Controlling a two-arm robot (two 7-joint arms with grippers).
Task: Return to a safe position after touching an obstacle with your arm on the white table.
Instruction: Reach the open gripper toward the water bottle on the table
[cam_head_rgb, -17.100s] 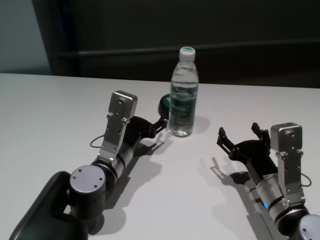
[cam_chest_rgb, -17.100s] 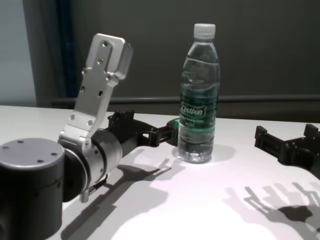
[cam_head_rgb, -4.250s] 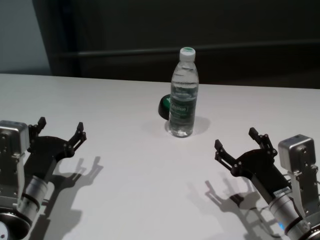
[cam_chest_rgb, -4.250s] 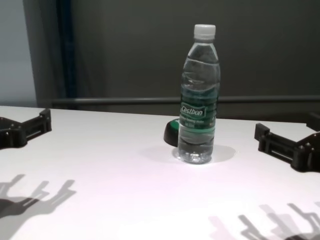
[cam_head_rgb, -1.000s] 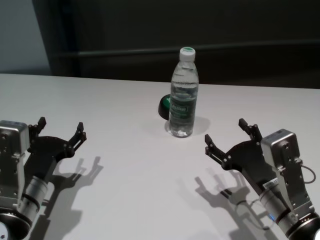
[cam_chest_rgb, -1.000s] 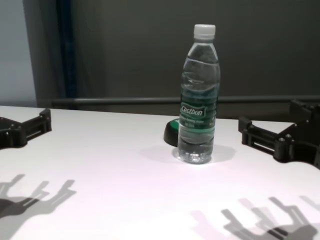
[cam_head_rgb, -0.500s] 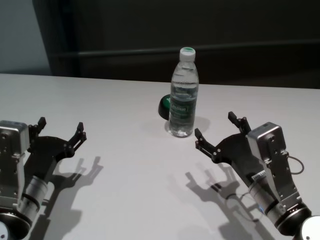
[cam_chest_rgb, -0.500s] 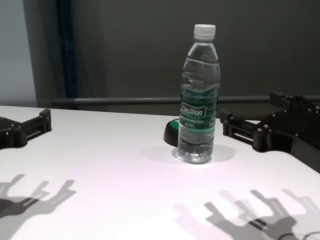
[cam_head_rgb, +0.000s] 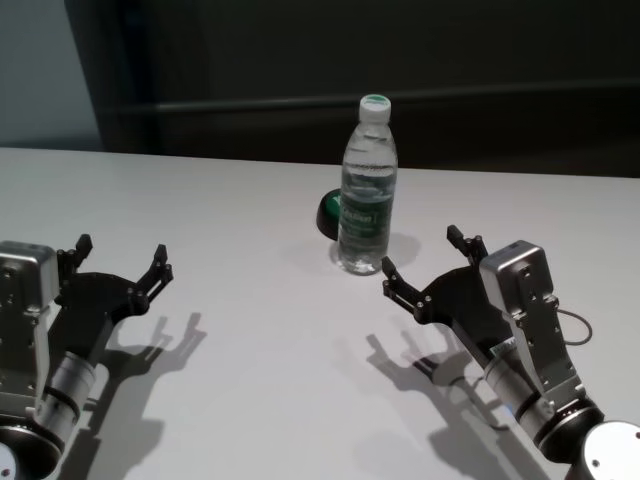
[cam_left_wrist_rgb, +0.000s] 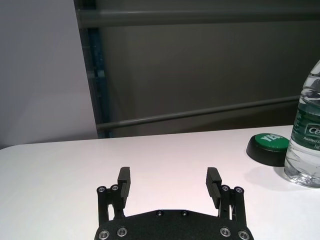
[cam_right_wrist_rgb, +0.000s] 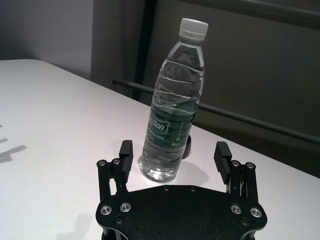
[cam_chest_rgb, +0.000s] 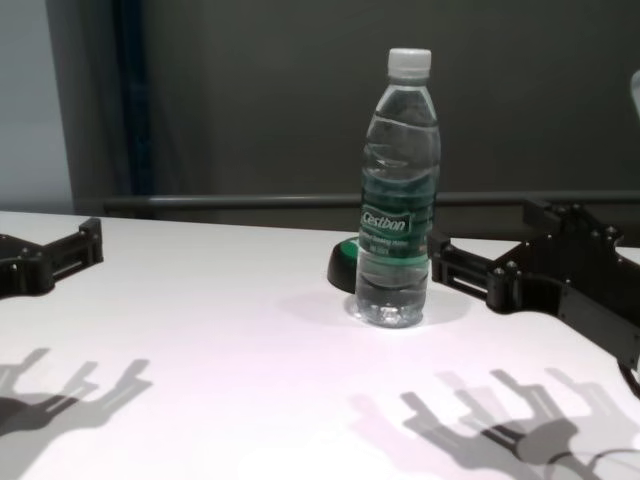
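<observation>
Closing in on the tall clear plastic water bottle with white screw cap and dark green label (cam_head_rgb: 367, 190): right gripper (cam_head_rgb: 428, 264) now just beside the bottle's right flank, having just edged slightly closer. Bottle unchanged, standing upright near the middle of the broad matte white table (cam_head_rgb: 250, 330), near the right gripper and far from the left arm. Judged as the touch phase for the right arm; retreat to a safe position not yet begun.

Extending low over the table, forearm angled from near right toward the bottle, black fingers (cam_right_wrist_rgb: 220, 156) spread wide apart and holding nothing, bottle base showing between them in the right wrist view. Contact not confirmed.

Resting parked at near left: left gripper (cam_head_rgb: 118, 262), fingers likewise spread and empty, well apart from the bottle.

Sitting just behind the bottle: small low black-and-green dome (cam_head_rgb: 328, 211).
</observation>
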